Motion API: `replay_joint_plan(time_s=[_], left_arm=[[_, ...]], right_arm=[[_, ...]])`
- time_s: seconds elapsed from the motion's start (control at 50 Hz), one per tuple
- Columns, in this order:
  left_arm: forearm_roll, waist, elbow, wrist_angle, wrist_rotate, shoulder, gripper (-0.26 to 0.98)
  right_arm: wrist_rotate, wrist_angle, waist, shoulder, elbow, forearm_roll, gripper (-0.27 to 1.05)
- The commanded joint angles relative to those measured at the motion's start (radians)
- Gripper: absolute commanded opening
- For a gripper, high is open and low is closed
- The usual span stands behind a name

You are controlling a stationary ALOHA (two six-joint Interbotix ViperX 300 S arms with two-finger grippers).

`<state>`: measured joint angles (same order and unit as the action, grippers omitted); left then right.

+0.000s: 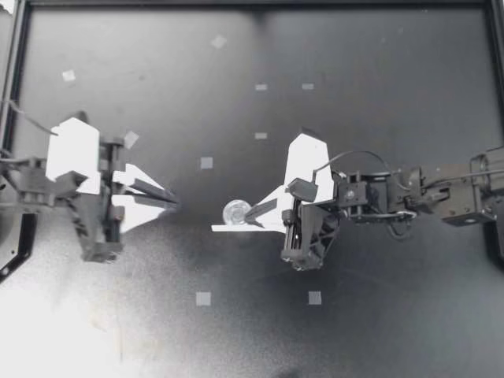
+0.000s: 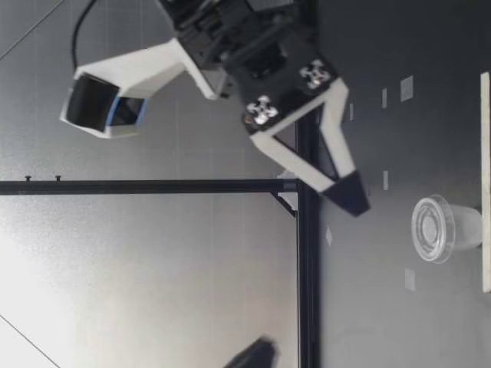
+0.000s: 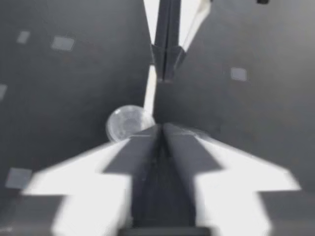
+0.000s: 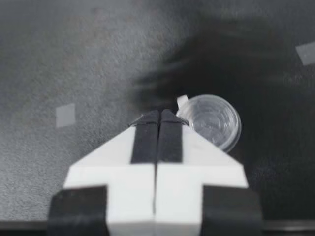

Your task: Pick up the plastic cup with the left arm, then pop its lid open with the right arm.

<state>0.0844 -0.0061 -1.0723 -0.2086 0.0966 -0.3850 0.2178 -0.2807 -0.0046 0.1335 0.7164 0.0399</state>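
Observation:
A small clear plastic cup (image 1: 235,211) stands upright on the dark table (image 1: 370,315) near the middle. My right gripper (image 1: 249,216) is shut and empty, its dark tips right beside the cup. In the low view it (image 2: 351,201) hangs above the cup (image 2: 445,228) without touching. The right wrist view has the cup (image 4: 212,120) just ahead of and beside the closed tips (image 4: 160,114). My left gripper (image 1: 174,201) points at the cup from a short way off, tips together, holding nothing. Its blurred tips (image 3: 161,129) sit near the cup (image 3: 129,123), facing my right gripper (image 3: 167,69).
Small pale tape squares (image 1: 203,298) dot the table. A thin white strip (image 1: 228,228) shows beside the cup under my right gripper; I cannot tell what it is. A black frame rail (image 1: 252,4) borders the far side, and a black post (image 2: 307,268) stands behind the table.

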Motion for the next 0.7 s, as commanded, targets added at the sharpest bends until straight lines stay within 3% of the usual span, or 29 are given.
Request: replay_joint_plan(time_s=[0.0, 0.1, 0.68], left_arm=[[0.000, -0.002, 0.025, -0.032, 0.003, 0.032, 0.42], [0.000, -0.002, 0.028, -0.063, 0.011, 0.083, 0.47], [0.000, 0.006, 0.121, -0.107, -0.014, 0.402, 0.52]], right_arm=[[0.002, -0.012, 0.005, 0.000, -0.026, 0.000, -0.12], [0.008, -0.012, 0.005, 0.018, -0.032, 0.000, -0.12], [0.023, -0.018, -0.009, 0.077, -0.046, -0.003, -0.12]])
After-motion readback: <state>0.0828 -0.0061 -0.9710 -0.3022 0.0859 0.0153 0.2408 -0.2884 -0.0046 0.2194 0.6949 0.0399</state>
